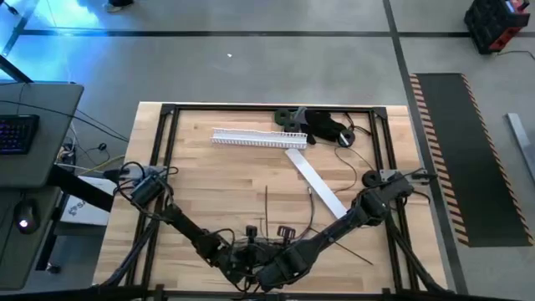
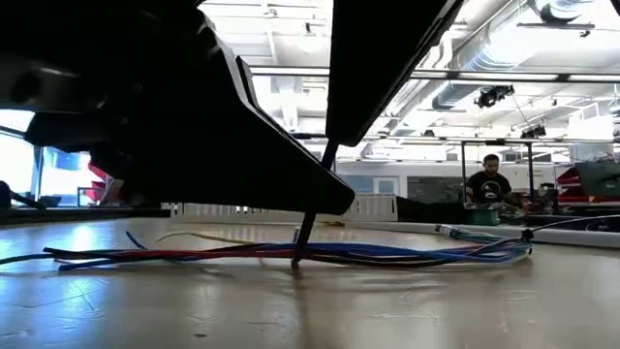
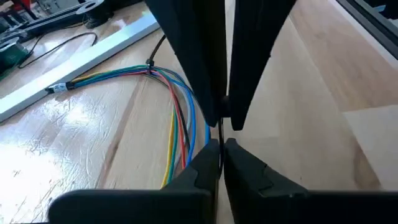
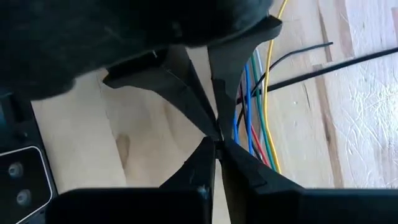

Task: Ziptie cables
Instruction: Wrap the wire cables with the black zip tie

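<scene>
Lying flat along the near part of the counter (image 1: 209, 180), the cables (image 3: 177, 118) are a bunch of thin coloured wires, blue, red, yellow and green, that run together and curve. In the left wrist view one dark tie (image 3: 150, 65) already cinches them at a point farther along, where the strands pinch in before splaying again.

A second thin black ziptie (image 2: 306, 228) stands nearly upright beside the bundle in the low view, its foot at the wires. Both grippers meet on it at the near edge of the counter: the left gripper (image 3: 221, 151) has its fingers closed narrow on the thin strip, and the right gripper (image 4: 217, 144), facing it tip to tip, is likewise pinched tight on the same strip. In the right wrist view one more loose black ziptie lies across the wood just past the wires.

My reading is that the task is partly done: one tie is on, and this one seems to be mid-threading or mid-tightening. Whether its loop already closes round the wires cannot be seen, since the fingers hide that spot. Pulling it snug appears to remain.

Farther back lie a white slotted strip (image 1: 255, 139), a flat white strip (image 1: 318, 186) and a black gadget (image 1: 322, 125). A person (image 2: 490, 184) sits in the room beyond.
</scene>
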You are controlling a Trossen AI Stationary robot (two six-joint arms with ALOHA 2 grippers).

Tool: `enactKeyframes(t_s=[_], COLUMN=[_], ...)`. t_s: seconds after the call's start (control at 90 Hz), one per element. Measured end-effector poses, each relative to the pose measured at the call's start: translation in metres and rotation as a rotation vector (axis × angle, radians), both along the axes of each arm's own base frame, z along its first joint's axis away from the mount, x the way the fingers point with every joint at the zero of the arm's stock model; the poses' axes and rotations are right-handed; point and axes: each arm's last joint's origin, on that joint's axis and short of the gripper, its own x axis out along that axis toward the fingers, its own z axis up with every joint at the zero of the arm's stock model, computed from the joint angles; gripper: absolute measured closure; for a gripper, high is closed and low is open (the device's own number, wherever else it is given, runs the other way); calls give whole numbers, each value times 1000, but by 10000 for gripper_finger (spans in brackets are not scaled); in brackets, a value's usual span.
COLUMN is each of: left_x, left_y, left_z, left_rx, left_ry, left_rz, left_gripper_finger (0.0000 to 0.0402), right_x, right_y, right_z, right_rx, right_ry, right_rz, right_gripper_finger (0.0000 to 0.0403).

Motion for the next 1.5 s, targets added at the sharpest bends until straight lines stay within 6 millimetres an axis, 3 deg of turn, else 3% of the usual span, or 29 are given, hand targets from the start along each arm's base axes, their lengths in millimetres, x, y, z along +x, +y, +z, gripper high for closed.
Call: enactKeyframes(t_s=[0.244,0.678,0.822,0.944,1.056,1.156,1.256,1.5], left_x=[-3,-3,-3,-3,-3,-3,-1,3], left_y=[-2,-4,-4,-4,-4,-4,-2,1], left_z=[1,2,2,2,2,2,1,1], left_rx=[17,6,7,4,-16,-42,-80,-158], left_ry=[-24,-34,-32,-26,-26,-24,-22,-10], left_rz=[37,42,41,36,35,29,32,20], left_gripper_finger=[401,402,402,401,401,401,401,401], right_x=[1,-7,-27,-57,-82,-90,-89,-81], right_y=[1,7,17,24,26,22,22,-5], right_z=[2,30,56,83,92,93,82,31], right_rx=[-18,-16,-72,-197,-337,-378,-354,-400], right_ry=[-29,-100,-146,-194,-202,-205,-152,-18], right_rz=[30,134,178,187,120,31,55,-18], right_gripper_finger=[390,243,226,228,238,249,258,261])
